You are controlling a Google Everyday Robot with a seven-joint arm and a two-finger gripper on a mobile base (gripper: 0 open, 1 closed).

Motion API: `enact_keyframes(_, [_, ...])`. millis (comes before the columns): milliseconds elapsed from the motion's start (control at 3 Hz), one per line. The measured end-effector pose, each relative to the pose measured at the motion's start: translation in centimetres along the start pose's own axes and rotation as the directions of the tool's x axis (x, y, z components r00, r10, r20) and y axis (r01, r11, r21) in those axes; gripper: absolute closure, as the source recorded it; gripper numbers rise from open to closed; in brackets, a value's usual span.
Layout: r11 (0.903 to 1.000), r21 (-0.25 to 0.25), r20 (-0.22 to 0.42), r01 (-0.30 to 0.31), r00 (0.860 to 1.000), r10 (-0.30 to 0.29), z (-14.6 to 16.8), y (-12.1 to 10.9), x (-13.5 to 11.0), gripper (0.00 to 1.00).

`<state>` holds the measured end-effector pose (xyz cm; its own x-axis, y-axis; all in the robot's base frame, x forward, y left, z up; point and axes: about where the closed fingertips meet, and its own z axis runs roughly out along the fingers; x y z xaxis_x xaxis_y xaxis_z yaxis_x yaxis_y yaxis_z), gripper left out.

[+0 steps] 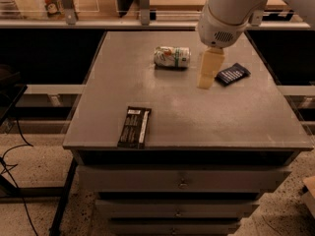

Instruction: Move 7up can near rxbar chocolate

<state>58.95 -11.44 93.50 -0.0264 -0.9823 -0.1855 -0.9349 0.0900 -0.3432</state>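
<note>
Beside the pincer (206,81), a dented silvery-green 7up can (172,57) lies sideways

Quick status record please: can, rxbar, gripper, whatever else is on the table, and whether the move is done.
can: on its side, far middle of the table
rxbar: flat, by the front edge, left of centre
gripper: over the table, just right of the can, not touching it
blue packet: right of the gripper
move: not done; can and rxbar are far apart
</note>
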Motion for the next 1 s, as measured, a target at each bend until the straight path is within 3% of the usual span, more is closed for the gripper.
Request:
enact_keyframes(333, [1.0000, 0.001, -0.001, 0.000, 1.000, 0.000, 0.0, -0.1, 0.0, 0.00])
enact_keyframes(667, [0.9987, 0.042, -0.031, -0.028, 0.999, 0.029, 1.2, -2.4, 0.4, 0.00])
enact_keyframes(1000, [0.9919, 0.089, -0.076, -0.091, 0.992, 0.098, 2.9, -5.7, 2.1, 0.00])
